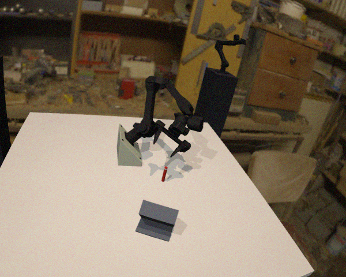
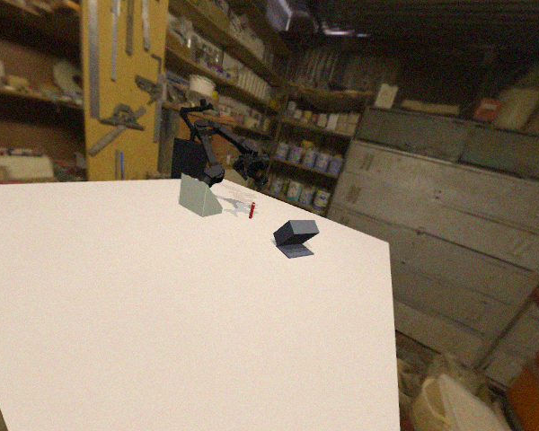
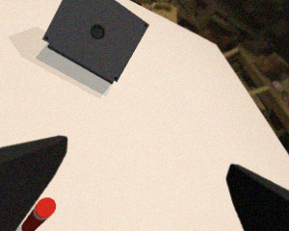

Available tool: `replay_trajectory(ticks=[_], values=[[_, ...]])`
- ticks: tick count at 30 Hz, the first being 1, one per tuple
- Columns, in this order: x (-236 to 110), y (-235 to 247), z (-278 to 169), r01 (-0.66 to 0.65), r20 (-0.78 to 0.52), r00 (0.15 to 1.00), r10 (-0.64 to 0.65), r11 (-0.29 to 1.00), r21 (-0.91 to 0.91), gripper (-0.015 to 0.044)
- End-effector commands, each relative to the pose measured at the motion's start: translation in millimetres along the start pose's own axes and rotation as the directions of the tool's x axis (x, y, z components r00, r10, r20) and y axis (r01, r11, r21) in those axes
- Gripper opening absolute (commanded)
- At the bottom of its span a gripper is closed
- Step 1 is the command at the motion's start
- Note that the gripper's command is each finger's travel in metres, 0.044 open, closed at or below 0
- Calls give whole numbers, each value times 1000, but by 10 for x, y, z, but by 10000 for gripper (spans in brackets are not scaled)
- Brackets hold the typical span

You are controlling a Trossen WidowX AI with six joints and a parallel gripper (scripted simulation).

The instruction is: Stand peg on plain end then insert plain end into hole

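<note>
The red peg [image 1: 164,174] [image 2: 251,210] stands upright on the white table [image 1: 63,193] and nothing touches it. In the wrist view the peg's red top [image 3: 45,208] shows at the lower left, beside the left finger. My gripper [image 1: 162,149] [image 2: 259,180] [image 3: 148,158] is open and empty. It hangs a little above the peg, on the side of the robot's base. The dark grey sloped panel [image 1: 157,219] [image 2: 296,231] [image 3: 96,40] stands farther out on the table. Its hole [image 3: 97,32] shows only in the wrist view.
A grey-green wedge block [image 1: 127,150] [image 2: 196,198] stands at the arm's base, left of the peg. A dark tall box [image 1: 215,98] stands at the table's far corner. The table's right edge [image 1: 256,190] runs well away from the panel's side.
</note>
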State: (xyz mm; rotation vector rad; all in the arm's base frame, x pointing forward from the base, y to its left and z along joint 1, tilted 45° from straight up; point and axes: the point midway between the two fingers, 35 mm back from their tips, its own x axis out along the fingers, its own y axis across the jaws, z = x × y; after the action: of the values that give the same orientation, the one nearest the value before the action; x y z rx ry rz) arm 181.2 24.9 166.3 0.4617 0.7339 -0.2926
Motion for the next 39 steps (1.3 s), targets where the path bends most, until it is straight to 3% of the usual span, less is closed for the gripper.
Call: replay_trajectory(ticks=[1, 13, 23, 31, 39], values=[[54, 9, -73, 24, -116, 993, -31, 998, -62, 440], [157, 32, -293, -15, -470, 881, -53, 990, -140, 440], [179, 129, -355, -126, -702, 710, 59, 991, -45, 440], [198, 244, -261, -221, -791, 564, 236, 966, 131, 440], [242, 329, -74, -285, -781, 463, 418, 905, 315, 440]])
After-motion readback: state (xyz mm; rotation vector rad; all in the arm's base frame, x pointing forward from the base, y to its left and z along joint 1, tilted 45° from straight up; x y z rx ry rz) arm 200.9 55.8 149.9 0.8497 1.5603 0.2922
